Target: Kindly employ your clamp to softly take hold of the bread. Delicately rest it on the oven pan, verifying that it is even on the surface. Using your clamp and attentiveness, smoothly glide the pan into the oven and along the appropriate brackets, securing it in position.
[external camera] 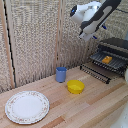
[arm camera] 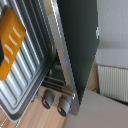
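Orange-brown bread (external camera: pixel 107 59) is lying on the oven pan (external camera: pixel 111 62) at the right edge of the exterior frame.

The pan is sitting in the mouth of the dark oven (external camera: pixel 116 46), its door (external camera: pixel 95 73) hanging open. The clamp (external camera: pixel 93 36) is hovering above, upper right; its fingers are parted. A blue cup (external camera: pixel 61 74), yellow bowl (external camera: pixel 75 86) and patterned plate (external camera: pixel 27 106) are resting on the wooden table (external camera: pixel 85 107).
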